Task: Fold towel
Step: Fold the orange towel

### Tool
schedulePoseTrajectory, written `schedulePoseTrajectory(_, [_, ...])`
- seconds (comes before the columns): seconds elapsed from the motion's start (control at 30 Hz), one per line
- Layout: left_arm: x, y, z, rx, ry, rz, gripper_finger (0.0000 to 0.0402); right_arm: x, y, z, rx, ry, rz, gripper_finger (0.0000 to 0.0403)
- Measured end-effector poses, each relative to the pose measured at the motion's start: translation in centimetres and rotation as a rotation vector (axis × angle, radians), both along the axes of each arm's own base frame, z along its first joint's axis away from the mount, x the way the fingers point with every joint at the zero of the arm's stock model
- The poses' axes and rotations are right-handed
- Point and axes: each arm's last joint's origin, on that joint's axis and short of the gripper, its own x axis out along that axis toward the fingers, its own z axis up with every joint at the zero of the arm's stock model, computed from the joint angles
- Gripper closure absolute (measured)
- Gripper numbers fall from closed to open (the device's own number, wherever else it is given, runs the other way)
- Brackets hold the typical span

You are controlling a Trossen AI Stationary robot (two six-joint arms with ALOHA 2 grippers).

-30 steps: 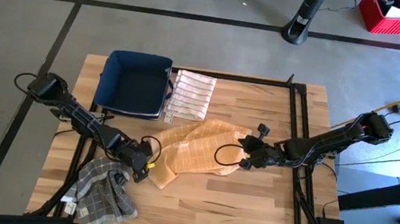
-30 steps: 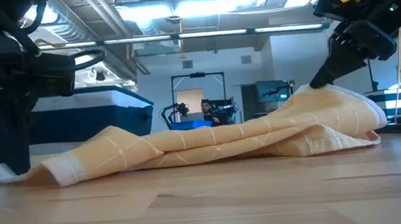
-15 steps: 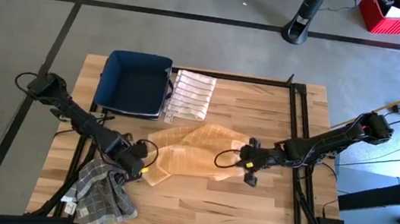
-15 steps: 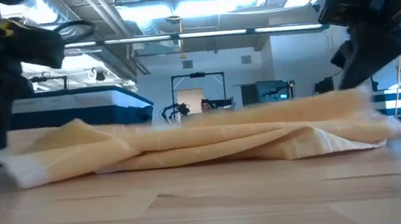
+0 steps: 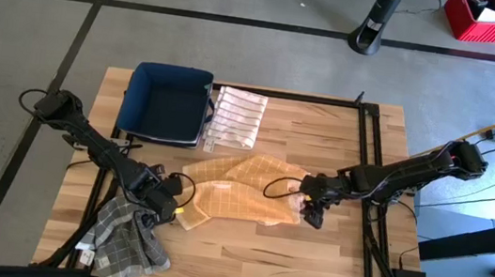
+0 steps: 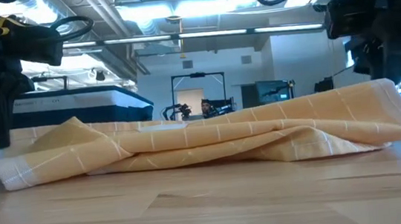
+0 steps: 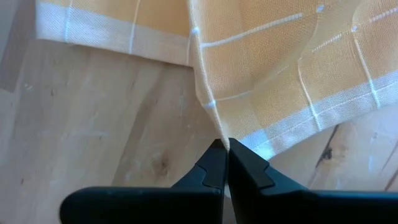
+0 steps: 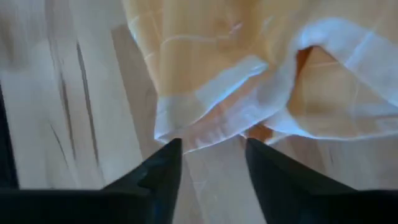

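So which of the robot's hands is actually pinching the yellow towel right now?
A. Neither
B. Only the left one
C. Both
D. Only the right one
B: the left gripper has its fingers shut on an edge of the yellow towel, while the right gripper has its fingers apart, with the towel's hem lying free just ahead of them.

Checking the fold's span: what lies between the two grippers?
In the high view, only the yellow towel lies between them: the left gripper pinches its corner, and the open right gripper sits at its opposite edge.
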Motion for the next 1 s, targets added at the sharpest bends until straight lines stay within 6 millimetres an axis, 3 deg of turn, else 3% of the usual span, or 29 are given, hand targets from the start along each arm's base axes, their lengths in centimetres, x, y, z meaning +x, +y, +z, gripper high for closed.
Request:
schedulePoseTrajectory(0.2, [0.0, 0.0, 0.0, -0.003, -0.004, 0.001, 0.0397, 1.0, -0.1, -0.3, -0.009, -0.068, -0.118, 0.0176])
schedulePoseTrajectory(0.6, [0.4, -0.2, 0.1, -0.021, -0.043, -0.002, 0.0397, 2.5, -0.1, -2.6, 0.014, -0.016, -0.308, 0.0179])
schedulePoseTrajectory(0.77, [0.4, -0.2, 0.1, -0.016, -0.042, -0.018, 0.0396, 2.6, -0.1, -2.7, 0.022, -0.019, -0.303, 0.0235])
schedulePoseTrajectory(1.0, [0.4, -0.2, 0.1, -0.014, -0.042, -0.023, 0.0396, 3.2, 0.1, -0.9, -0.007, -0.067, -0.192, 0.0389])
